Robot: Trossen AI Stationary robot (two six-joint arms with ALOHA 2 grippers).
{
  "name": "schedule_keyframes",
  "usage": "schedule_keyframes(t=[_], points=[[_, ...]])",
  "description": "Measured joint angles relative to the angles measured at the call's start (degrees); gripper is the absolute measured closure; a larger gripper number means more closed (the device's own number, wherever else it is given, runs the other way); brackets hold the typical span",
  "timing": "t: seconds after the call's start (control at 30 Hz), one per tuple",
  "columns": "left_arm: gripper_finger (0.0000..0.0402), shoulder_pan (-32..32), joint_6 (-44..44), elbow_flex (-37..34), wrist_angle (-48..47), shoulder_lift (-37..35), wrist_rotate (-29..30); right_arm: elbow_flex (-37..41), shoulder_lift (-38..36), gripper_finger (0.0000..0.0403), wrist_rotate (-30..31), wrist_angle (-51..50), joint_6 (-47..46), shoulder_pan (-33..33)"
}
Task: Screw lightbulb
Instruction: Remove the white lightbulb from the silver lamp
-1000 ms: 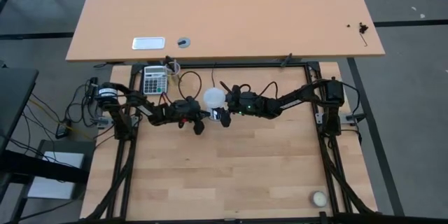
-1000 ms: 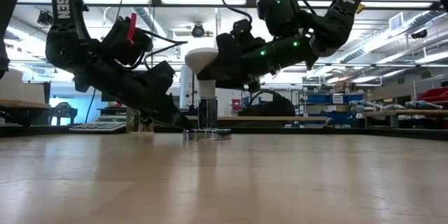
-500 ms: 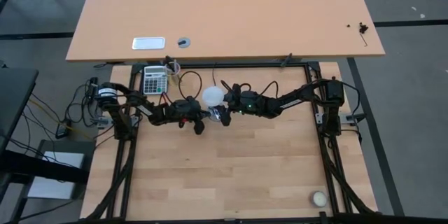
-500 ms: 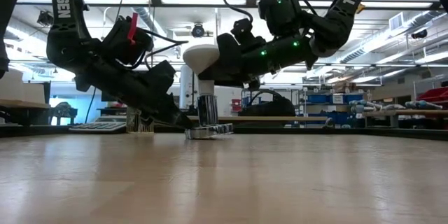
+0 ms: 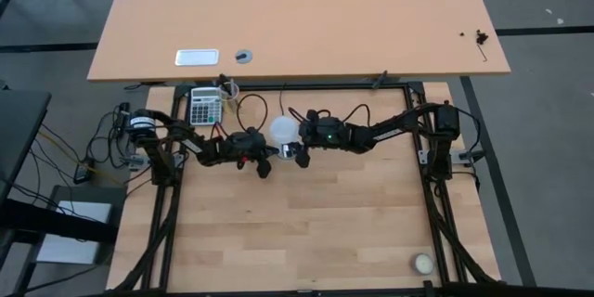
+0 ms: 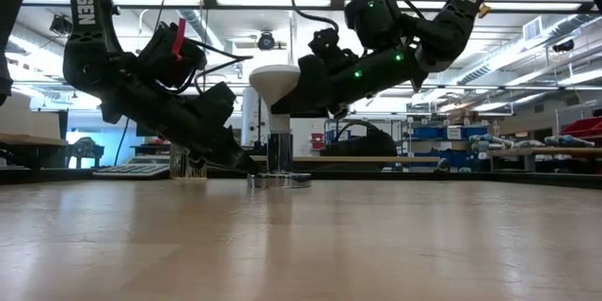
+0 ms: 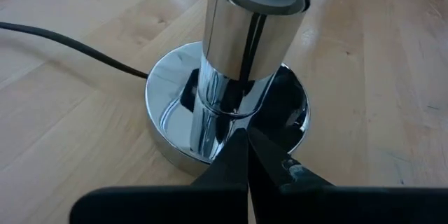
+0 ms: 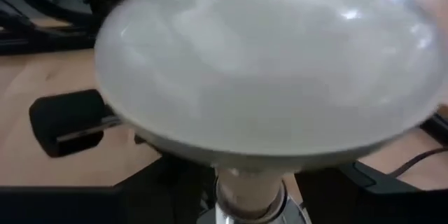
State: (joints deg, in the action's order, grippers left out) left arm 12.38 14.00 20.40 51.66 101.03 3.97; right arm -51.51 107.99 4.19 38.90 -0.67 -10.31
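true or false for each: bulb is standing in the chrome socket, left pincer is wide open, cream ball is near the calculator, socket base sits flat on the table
1. The lightbulb stands upright in the chrome socket. True.
2. The left pincer is wide open. False: its fingers are shut, tips at the socket's base.
3. The cream ball lies beside the calculator. False: it lies at the table's opposite corner, far from it.
4. The socket's base sits flat on the table. True.
5. The right pincer is at the bulb's globe. True.
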Motion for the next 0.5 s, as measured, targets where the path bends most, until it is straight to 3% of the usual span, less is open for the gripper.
schedule_keyframes(t=[0.27,0.5], points=[[0.0402,0.04,0.02,-0.02,0.02,0.00,-0.63,0.09,-3.38,0.0143,-0.39,-6.77,-5.20,0.11],[0.0402,0.04,0.17,-0.04,0.05,0.00,-0.77,0.13,-11.82,0.0111,0.45,-21.13,-5.37,0.46]])
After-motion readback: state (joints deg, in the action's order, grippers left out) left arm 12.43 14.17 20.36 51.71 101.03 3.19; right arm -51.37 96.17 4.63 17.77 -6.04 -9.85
